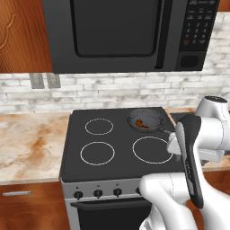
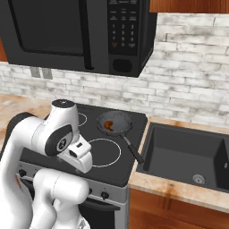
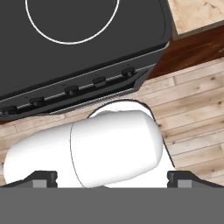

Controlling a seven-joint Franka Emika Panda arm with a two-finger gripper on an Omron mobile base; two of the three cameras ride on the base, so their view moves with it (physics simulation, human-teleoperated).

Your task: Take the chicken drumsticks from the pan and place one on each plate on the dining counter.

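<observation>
The small dark pan (image 1: 155, 117) (image 2: 124, 120) sits on the stove's back right burner, its black handle (image 2: 133, 150) pointing toward the front right. Inside it lie the reddish-brown chicken drumsticks (image 1: 141, 124) (image 2: 108, 125), close together and hard to tell apart. My gripper (image 3: 111, 178) is open, its fingertips (image 3: 44, 177) wide apart with nothing held. It points down at the stove's front edge and the floor, well short of the pan. The plates and the dining counter are out of view.
A black stove top (image 1: 76, 134) (image 3: 87, 52) with white burner rings has knobs (image 3: 99, 81) along its front. A microwave (image 1: 121, 31) hangs low above it. A dark sink (image 2: 188, 156) lies to the right, a stone-look worktop (image 1: 27, 139) to the left.
</observation>
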